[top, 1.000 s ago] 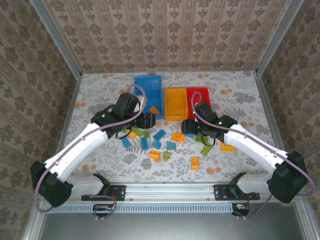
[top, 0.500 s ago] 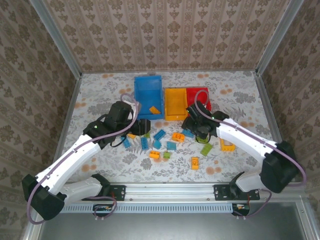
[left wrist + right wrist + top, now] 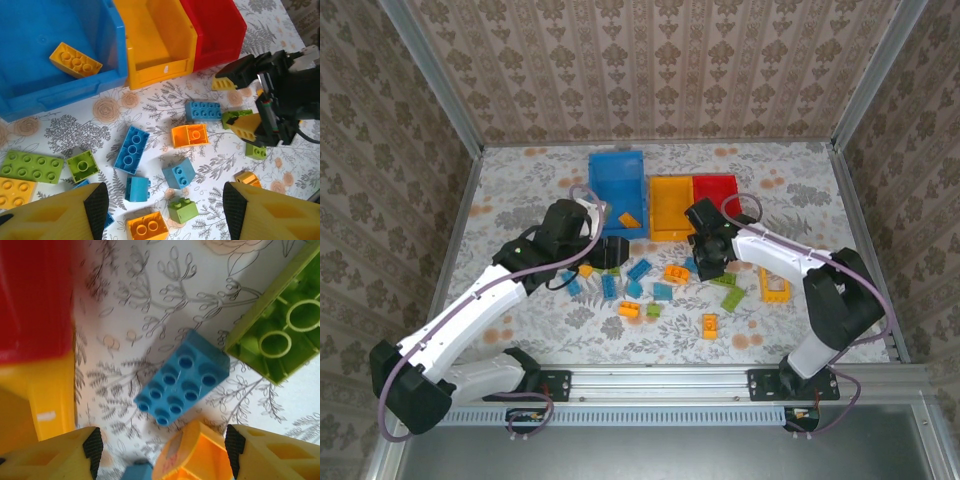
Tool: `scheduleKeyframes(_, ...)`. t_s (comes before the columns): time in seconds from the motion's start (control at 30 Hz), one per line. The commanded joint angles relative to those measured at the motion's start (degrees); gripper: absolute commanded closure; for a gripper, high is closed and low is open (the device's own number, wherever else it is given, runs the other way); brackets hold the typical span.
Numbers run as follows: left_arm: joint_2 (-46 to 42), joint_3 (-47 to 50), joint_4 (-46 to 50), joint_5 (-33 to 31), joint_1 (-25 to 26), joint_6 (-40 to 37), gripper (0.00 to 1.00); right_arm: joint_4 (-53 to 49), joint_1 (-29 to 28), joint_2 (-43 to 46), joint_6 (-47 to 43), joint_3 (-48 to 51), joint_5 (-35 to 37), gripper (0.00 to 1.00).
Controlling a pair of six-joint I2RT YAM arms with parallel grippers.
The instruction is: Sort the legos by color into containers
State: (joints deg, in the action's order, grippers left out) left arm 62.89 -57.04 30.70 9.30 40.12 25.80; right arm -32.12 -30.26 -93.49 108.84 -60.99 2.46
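Observation:
Loose legos in blue, green and orange lie scattered in front of the containers: a blue bin [image 3: 617,185], a yellow bin [image 3: 670,207] and a red bin [image 3: 716,192]. One orange-yellow brick [image 3: 75,60] lies inside the blue bin. My left gripper [image 3: 166,209] hangs open above a small blue brick [image 3: 178,173], a green one [image 3: 182,209] and an orange one [image 3: 147,226], touching none. My right gripper [image 3: 164,447] is open just in front of the yellow and red bins, over a blue eight-stud brick [image 3: 182,377]. An orange brick [image 3: 202,460] lies low between its fingers, ungripped.
A large green brick [image 3: 280,337] lies upside down right of the blue one. More bricks sit toward the near side, among them an orange one [image 3: 710,325] and an open orange piece [image 3: 775,290]. Both grippers [image 3: 610,250] [image 3: 705,255] work close together; patterned walls ring the table.
The right wrist has turned and come down and now points down at the blue brick. The left gripper has shifted only slightly. Both stay open and empty.

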Motion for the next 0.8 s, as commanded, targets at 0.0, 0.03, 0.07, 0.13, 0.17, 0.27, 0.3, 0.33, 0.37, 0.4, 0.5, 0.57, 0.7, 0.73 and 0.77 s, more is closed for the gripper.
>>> scheduleKeyframes(0.0, -1.53, -0.75, -0.49, 1.35, 0.39, -1.35, 0.35, 3.1, 1.21, -2.22, 6.98, 0.69, -2.4, 0.3)
scheduleKeyframes(0.03, -1.62, -0.71, -0.25, 1.25, 0.49, -1.36, 0.35, 3.49, 1.49, -2.9, 7.64, 0.7, -2.98, 0.3)
scheduleKeyframes(0.07, -1.67, -0.73, -0.08, 1.18, 0.48, -1.39, 0.35, 4.25, 1.73, -3.53, 8.47, 1.03, -3.74, 0.3)
scheduleKeyframes(0.13, -1.81, -0.76, 0.07, 1.07, 0.48, -1.45, 0.35, 5.98, 2.1, -4.25, 9.99, 1.96, -4.73, 0.3)
scheduleKeyframes(0.17, -1.81, -0.84, 0.06, 1.04, 0.49, -1.43, 0.35, 6.19, 2.3, -4.46, 10.54, 2.1, -4.77, 0.3)
scheduleKeyframes(0.27, -1.53, -0.82, -0.11, 1.14, 0.55, -1.28, 0.35, 6.49, 3.07, -5.01, 10.99, 2.19, -5.46, 0.29)
scheduleKeyframes(0.3, -1.47, -0.79, -0.2, 1.09, 0.56, -1.24, 0.35, 6.66, 3.27, -5.28, 11.1, 2.24, -6.01, 0.29)
scheduleKeyframes(0.33, -1.38, -0.71, -0.37, 1.05, 0.55, -1.19, 0.35, 6.81, 3.37, -5.53, 11.16, 2.36, -6.31, 0.3)
scheduleKeyframes(0.37, -1.36, -0.75, -0.47, 0.95, 0.57, -1.15, 0.35, 6.98, 3.37, -5.64, 11.48, 2.65, -6.49, 0.3)
scheduleKeyframes(0.4, -1.3, -0.7, -0.55, 0.87, 0.57, -1.04, 0.35, 7.3, 3.37, -5.7, 11.85, 2.99, -6.51, 0.3)
scheduleKeyframes(0.5, -1.19, -0.75, -0.73, 0.73, 0.59, -0.96, 0.35, 9.0, 3.5, -6.91, 12.78, 3.93, -6.99, 0.33)
scheduleKeyframes(0.57, -1.11, -0.81, -0.75, 0.67, 0.59, -0.93, 0.35, 9.62, 3.59, -7.65, 12.85, 3.82, -7.81, 0.36)
scheduleKeyframes(0.7, -1.11, -0.85, -0.55, 0.38, 0.68, -0.94, 0.35, 9.22, 3.62, -7.76, 13.06, 4.38, -7.43, 0.38)
scheduleKeyframes(0.73, -1.17, -0.88, -0.47, 0.32, 0.75, -0.91, 0.35, 9.85, 3.79, -7.93, 13.25, 4.75, -7.41, 0.42)
scheduleKeyframes(0.77, -1.3, -0.74, -0.46, 0.2, 0.71, -0.82, 0.35, 10.31, 4.02, -8.24, 13.1, 5.04, -7.39, 0.45)
